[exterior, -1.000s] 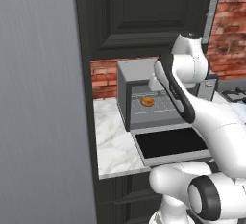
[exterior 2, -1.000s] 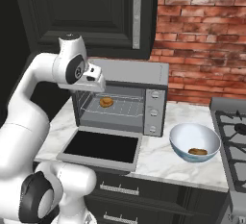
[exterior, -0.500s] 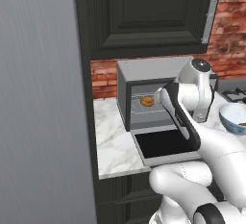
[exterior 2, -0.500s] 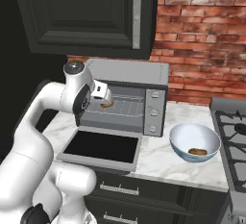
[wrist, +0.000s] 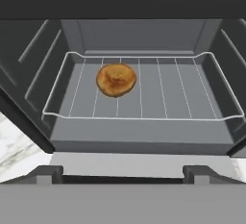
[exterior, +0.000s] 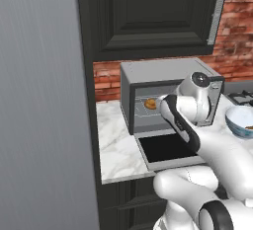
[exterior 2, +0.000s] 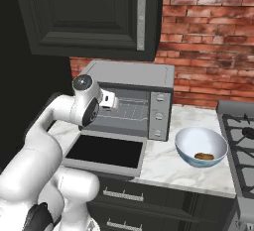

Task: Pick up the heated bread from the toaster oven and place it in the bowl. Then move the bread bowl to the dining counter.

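Note:
The bread (wrist: 116, 79), a small round golden-brown bun, lies on the wire rack left of centre inside the toaster oven (exterior 2: 130, 73). From the left base it shows through the oven mouth as the bread (exterior: 150, 103). The oven's dark glass door (exterior 2: 106, 150) hangs flat and open. My gripper (wrist: 123, 174) is open and empty, level with the oven mouth, short of the bun and apart from it; from the right base the gripper (exterior 2: 110, 101) sits in front of the cavity. The light blue bowl (exterior 2: 186, 142) stands right of the oven with a small brown piece in it. The dining counter is out of view.
The oven and bowl rest on a white marble counter (exterior 2: 161, 168). A stove (exterior 2: 241, 138) borders it on the right. A dark wall cabinet (exterior 2: 89, 17) hangs above the oven, and a tall grey panel (exterior: 44, 100) closes the left side.
The arm has swung down and in, bringing the hand from above the oven to the front of its open mouth. The jaws have opened a little wider.

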Robot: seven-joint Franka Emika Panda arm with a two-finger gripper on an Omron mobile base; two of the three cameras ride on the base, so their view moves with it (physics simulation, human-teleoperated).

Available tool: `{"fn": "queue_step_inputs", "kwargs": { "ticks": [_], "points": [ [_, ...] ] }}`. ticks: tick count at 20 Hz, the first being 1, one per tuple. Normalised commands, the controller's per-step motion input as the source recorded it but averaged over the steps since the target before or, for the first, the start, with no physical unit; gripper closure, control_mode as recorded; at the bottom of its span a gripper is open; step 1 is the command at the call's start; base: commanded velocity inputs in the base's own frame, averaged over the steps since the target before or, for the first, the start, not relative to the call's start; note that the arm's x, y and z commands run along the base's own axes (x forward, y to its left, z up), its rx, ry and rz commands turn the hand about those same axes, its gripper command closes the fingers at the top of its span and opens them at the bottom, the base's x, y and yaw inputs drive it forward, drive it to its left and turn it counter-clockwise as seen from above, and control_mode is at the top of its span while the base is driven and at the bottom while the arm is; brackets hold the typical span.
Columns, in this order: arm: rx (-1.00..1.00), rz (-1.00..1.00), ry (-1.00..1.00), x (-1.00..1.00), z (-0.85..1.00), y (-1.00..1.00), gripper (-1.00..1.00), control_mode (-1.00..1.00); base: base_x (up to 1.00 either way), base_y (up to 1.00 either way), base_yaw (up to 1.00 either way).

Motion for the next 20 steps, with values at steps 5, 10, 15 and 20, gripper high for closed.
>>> {"fn": "queue_step_inputs", "kwargs": {
  "ticks": [5, 10, 15, 20],
  "points": [
    [0.00, 0.00, 0.00, 0.38, -0.35, -0.30, -1.00, -1.00, 0.00, 0.00, 0.00],
    [0.01, 0.00, 0.00, 0.34, -0.37, -0.42, -1.00, -1.00, 0.00, 0.00, 0.00],
    [0.00, 0.00, 0.00, 0.48, -0.31, -0.20, -1.00, -1.00, 0.00, 0.00, 0.00],
    [0.00, 0.00, 0.00, 0.52, -0.37, -0.01, -1.00, -1.00, 0.00, 0.00, 0.00]
  ]
}}
